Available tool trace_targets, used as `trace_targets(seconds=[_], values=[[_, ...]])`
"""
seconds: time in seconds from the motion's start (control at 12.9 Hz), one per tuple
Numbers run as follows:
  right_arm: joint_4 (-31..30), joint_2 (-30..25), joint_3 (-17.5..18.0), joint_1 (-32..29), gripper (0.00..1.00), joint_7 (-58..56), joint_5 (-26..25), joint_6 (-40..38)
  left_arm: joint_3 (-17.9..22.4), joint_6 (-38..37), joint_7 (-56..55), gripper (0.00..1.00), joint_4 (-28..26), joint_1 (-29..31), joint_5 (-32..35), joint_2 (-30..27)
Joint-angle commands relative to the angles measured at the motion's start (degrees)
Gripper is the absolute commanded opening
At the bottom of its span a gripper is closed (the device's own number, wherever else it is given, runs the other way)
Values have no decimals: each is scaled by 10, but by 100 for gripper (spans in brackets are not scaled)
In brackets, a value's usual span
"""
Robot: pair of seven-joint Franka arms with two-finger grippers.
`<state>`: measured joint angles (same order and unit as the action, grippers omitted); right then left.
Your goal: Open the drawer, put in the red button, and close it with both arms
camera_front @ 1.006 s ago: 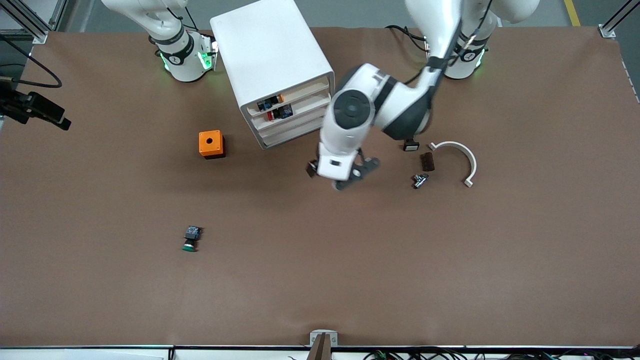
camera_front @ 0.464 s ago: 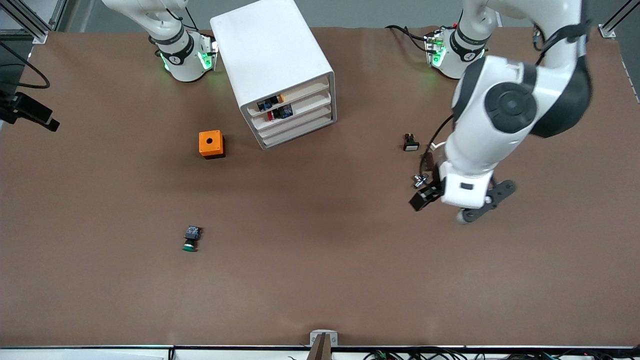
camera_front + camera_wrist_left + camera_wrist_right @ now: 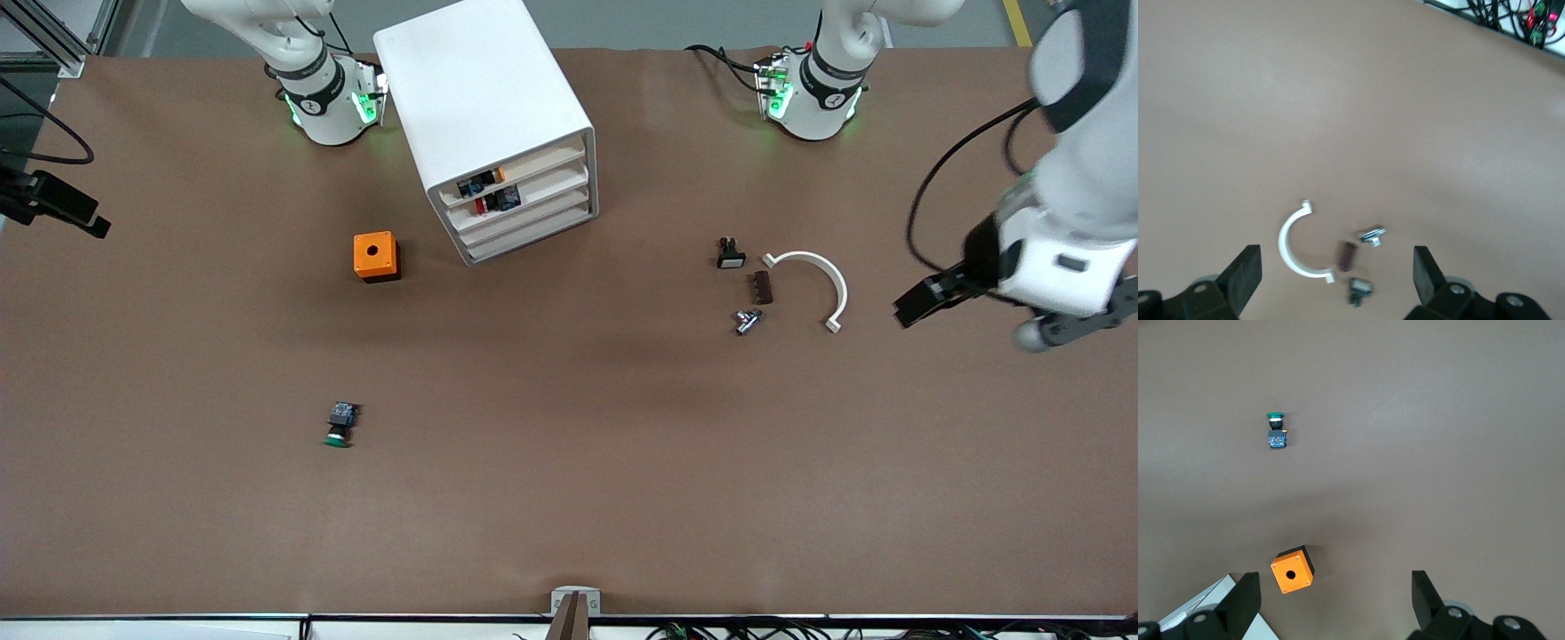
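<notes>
Sitting inside the drawer (image 3: 520, 197), which looks pushed in, the red button (image 3: 481, 206) suggests the task is nearly done. Left gripper (image 3: 1337, 267), fingers spread, hangs over the table's left-arm end; right gripper (image 3: 1336, 590), also spread, hangs above the orange box (image 3: 1293, 569).

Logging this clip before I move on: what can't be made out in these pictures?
- Right tool: partly cut off at the left edge of the front view; its open fingers show in the right wrist view.
- Red button: tiny in the front view, inside the drawer, partly hidden by the shelf above.
- Left tool: over the table's left-arm end, open; one finger is largely hidden by its own wrist in front view.

Tabletop (image 3: 569, 462) mid open; cabinet (image 3: 484, 116) blocks by bases.
</notes>
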<state>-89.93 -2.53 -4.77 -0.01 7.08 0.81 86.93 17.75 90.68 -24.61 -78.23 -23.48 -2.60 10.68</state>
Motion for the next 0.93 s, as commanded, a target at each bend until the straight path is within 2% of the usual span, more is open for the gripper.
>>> trace_targets(seconds=[0.0, 0.15, 0.23, 0.54, 0.7, 0.85], values=[[12, 4, 8, -10, 100, -8, -9, -9, -49, -30, 101, 100, -18, 79, 10, -43], [12, 4, 8, -9, 100, -8, -9, -9, -125, -55, 144, 100, -19, 170, 9, -60], [12, 4, 8, -9, 100, -8, -8, -9, -140, -66, 143, 100, -25, 190, 9, -72], [12, 4, 8, -10, 100, -8, -8, -9, -148, -62, 149, 100, -90, 202, 9, -125], [12, 4, 8, -10, 100, -8, -9, -9, -183, -60, 149, 100, -114, 230, 10, -144], [11, 4, 8, -10, 100, -8, -8, -9, -188, -58, 149, 100, -131, 230, 10, -159]])
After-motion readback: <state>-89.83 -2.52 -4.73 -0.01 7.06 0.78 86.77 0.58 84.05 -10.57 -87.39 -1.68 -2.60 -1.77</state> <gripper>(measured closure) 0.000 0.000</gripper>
